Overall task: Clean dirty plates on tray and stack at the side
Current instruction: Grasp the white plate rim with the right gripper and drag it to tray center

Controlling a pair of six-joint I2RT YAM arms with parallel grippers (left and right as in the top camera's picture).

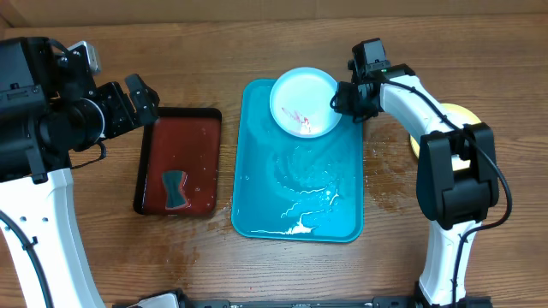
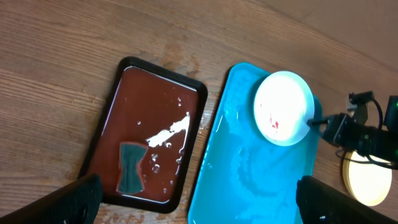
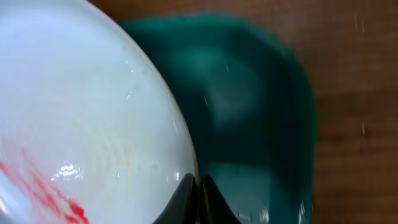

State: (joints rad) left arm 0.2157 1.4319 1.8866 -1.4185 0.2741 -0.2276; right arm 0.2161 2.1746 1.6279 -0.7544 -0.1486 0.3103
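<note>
A pale aqua-white plate (image 1: pixel 304 101) with red smears sits tilted over the far end of the turquoise tray (image 1: pixel 257 171). My right gripper (image 1: pixel 340 101) is shut on its right rim. In the right wrist view the fingers (image 3: pixel 198 190) pinch the plate's edge (image 3: pixel 81 112) above the tray (image 3: pixel 255 112). My left gripper (image 1: pixel 145 101) is open and empty, held over the far left of the table. The left wrist view shows the plate (image 2: pixel 283 107), the tray (image 2: pixel 249 180) and the wide-apart fingers (image 2: pixel 199 199). A yellow-green plate (image 1: pixel 458 113) lies right of the tray, partly hidden by my right arm.
A dark red, black-rimmed tray (image 1: pixel 184 137) lies left of the turquoise one, wet, with a dark teal sponge (image 1: pixel 175 188) at its near end. Light glares off water at the turquoise tray's near end. Water spots the wood to its right (image 1: pixel 381 171).
</note>
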